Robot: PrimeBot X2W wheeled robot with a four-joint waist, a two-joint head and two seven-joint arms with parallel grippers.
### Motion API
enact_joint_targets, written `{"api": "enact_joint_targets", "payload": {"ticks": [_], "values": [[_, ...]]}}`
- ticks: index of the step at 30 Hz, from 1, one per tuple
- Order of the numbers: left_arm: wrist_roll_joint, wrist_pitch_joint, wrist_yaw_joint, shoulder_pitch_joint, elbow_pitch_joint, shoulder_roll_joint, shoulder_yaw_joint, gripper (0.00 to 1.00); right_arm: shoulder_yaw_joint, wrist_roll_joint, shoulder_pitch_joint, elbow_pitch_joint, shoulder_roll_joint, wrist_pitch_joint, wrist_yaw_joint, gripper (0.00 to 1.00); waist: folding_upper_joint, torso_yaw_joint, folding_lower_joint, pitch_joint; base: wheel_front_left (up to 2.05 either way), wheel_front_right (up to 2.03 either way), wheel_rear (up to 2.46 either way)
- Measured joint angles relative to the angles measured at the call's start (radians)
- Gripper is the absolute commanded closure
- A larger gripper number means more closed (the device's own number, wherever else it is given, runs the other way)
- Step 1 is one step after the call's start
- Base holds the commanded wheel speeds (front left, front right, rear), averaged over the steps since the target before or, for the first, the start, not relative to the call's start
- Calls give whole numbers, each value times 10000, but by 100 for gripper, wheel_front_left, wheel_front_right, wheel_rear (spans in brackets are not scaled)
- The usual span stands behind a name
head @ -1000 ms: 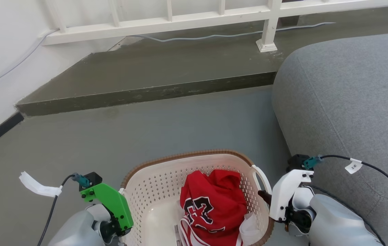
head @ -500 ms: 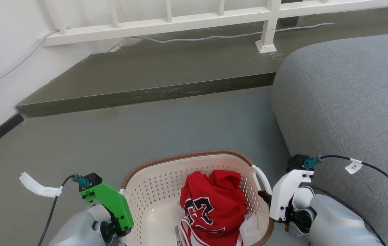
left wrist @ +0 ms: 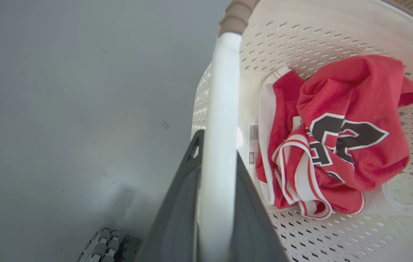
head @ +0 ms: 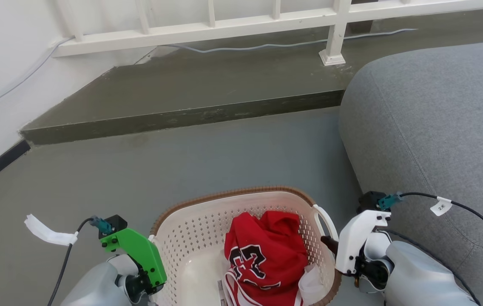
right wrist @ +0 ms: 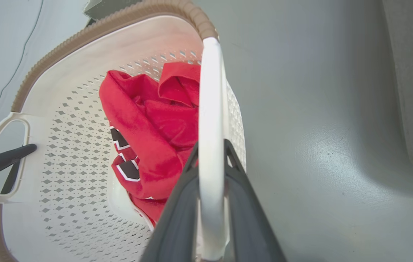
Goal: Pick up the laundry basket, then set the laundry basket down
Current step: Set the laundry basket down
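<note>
1. A white tag (head: 440, 207) on the right arm's cable is reading "2米". A small printed sticker (left wrist: 253, 143) on the basket's bottom is carrying text too small to read.
2. The red garment (head: 267, 250) is showing black numerals edged in white, folded and not fully legible.
3. The laundry basket (head: 224, 193) is sitting between both arms, over the grey floor (head: 224, 148) and near the grey sofa (head: 437, 119). Whether it is touching the floor cannot be told. It is holding the crumpled red garment.
4. The left tool (left wrist: 216, 143) is pinching the left white handle (left wrist: 221, 72) between its two fingers.
5. The right tool (right wrist: 211, 147) is pinching the right white handle (right wrist: 210, 80) likewise.
</note>
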Motion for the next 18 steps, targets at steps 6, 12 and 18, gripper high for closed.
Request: {"api": "enact_joint_targets", "payload": {"ticks": [6, 12, 18], "values": [[-13, -12, 75, -1, -102, 17, -77, 100, 33, 96, 1, -115, -46, -15, 0, 100, 0, 12, 0, 124, 0, 0, 0], [-13, -119, 119, -8, -236, 35, -201, 100, 77, 117, 0, -226, -107, -107, -2, 100, 0, 36, 0, 399, 0, 0, 0], [-13, -282, 186, -72, -360, 46, -257, 100, 128, 182, -45, -380, -198, -201, -4, 100, 0, 67, 0, 828, 0, 0, 0]]}}
